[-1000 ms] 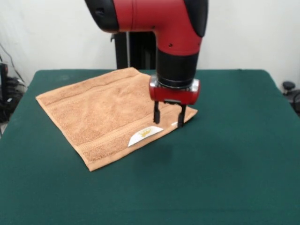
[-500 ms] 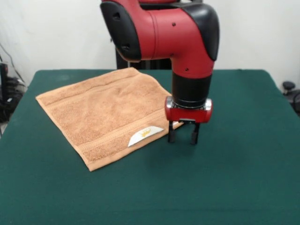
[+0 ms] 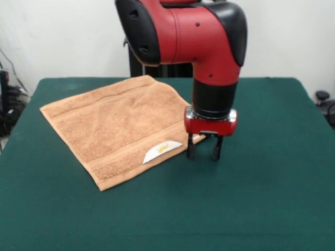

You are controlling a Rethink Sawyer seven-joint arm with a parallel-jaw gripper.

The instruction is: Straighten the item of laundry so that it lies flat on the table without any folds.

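Observation:
The orange-tan towel (image 3: 118, 128) lies spread on the green table (image 3: 261, 198), left of centre, with a white label (image 3: 161, 150) folded onto its near right edge. Border bands run along two sides. My gripper (image 3: 203, 152) hangs just off the towel's right corner, its two black fingers apart and empty, tips close to the table surface. The towel's right corner is partly hidden behind the gripper's red body.
A dark object (image 3: 322, 97) and cables sit off the table's right edge, and more cables hang off the left edge (image 3: 8, 99). A white wall stands behind.
The gripper moved right and nearer, off the towel's corner, then settled; the last half second shows almost no motion. The towel has stayed in place.

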